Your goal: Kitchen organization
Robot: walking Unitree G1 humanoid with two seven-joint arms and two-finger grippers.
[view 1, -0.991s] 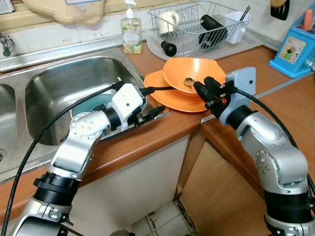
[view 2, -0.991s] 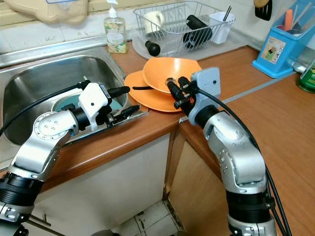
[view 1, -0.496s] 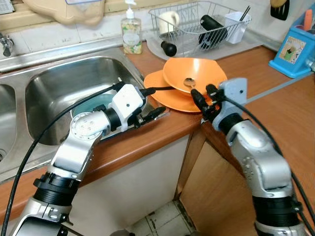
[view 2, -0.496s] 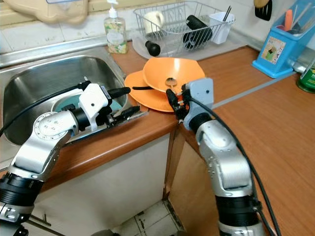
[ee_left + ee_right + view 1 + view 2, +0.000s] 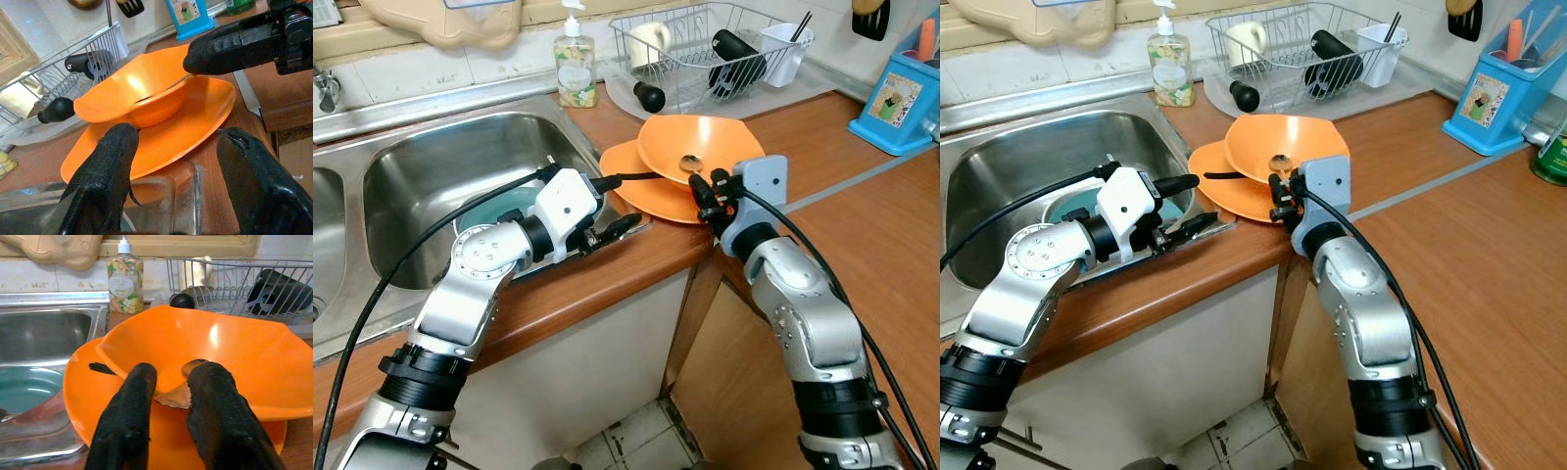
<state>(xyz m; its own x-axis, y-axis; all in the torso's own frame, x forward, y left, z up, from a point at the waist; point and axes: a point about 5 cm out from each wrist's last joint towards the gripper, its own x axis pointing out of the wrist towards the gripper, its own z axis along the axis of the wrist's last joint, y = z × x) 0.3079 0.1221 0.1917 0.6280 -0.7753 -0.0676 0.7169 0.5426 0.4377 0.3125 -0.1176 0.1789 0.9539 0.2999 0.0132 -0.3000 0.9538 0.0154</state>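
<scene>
An orange bowl (image 5: 705, 139) sits on an orange plate (image 5: 636, 183) on the wooden counter beside the sink. A metal spoon (image 5: 689, 164) lies in the bowl, its handle sticking out over the near rim. My right gripper (image 5: 705, 190) is at that rim, partly open at the spoon (image 5: 194, 366) handle, one finger (image 5: 126, 416) on either side. My left gripper (image 5: 625, 226) hovers open and empty over the sink corner. It points at the plate, and its fingers (image 5: 105, 171) are spread wide.
The steel sink (image 5: 431, 162) holds a teal plate (image 5: 504, 206). A soap bottle (image 5: 575, 64) and a wire dish rack (image 5: 715, 49) with cups stand behind the bowl. At the far right is a blue utensil holder (image 5: 899, 98). The counter edge drops to cabinets below.
My right gripper has moved left along the counter to the bowl's near rim, but its fingers have not yet closed on the spoon handle. The left arm has stayed put.
</scene>
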